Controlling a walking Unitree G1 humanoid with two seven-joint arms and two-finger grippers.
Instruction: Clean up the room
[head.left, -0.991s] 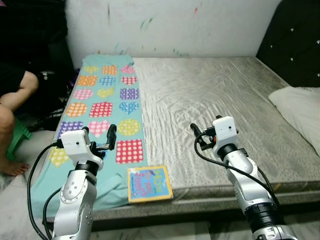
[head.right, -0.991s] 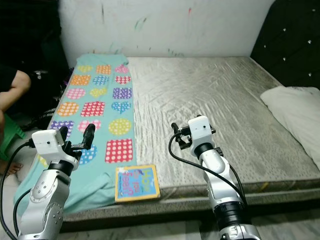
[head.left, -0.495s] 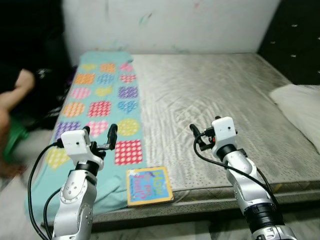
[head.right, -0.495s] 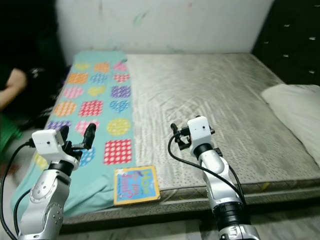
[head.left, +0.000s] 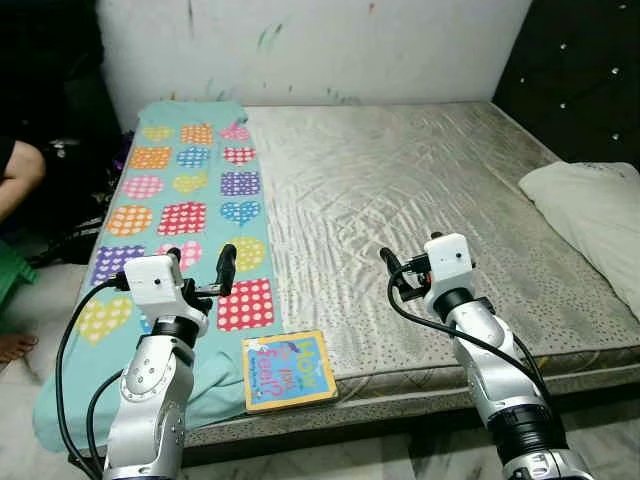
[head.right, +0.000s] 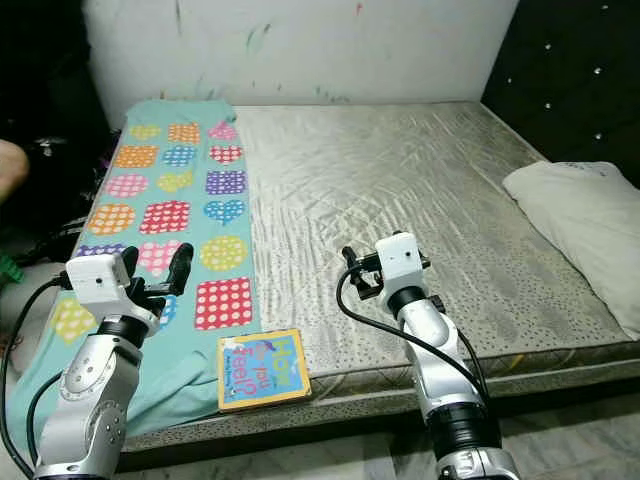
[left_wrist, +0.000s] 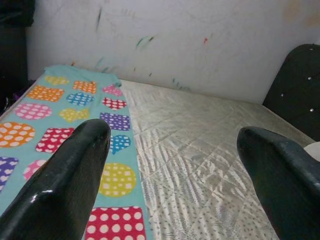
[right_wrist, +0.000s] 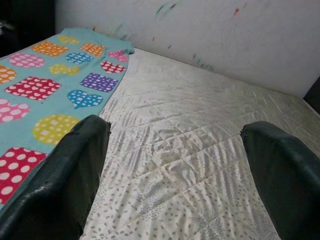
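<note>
A teal blanket (head.left: 190, 190) with coloured dotted patches lies along the left side of the grey mattress (head.left: 400, 190). A children's book (head.left: 290, 370) with a blue and yellow cover rests at the bed's front edge, half on the blanket. My left gripper (head.left: 200, 268) hovers open above the blanket's near end, just behind and left of the book. Over bare mattress to the right of the book, my right gripper (head.left: 398, 268) is held open. Nothing sits between the fingers (left_wrist: 65, 190) of the left one or the fingers (right_wrist: 65, 180) of the right one.
A white pillow (head.left: 590, 205) lies at the bed's right side below a black tufted headboard (head.left: 585, 70). A person's arm (head.left: 18, 175) and foot (head.left: 12, 347) show at the far left beside dark clutter. A paint-marked white wall (head.left: 330, 40) backs the bed.
The camera has shifted, so the bed sits a little higher and further left in the picture and more of the pillow shows. Both arms hold the same pose, still open.
</note>
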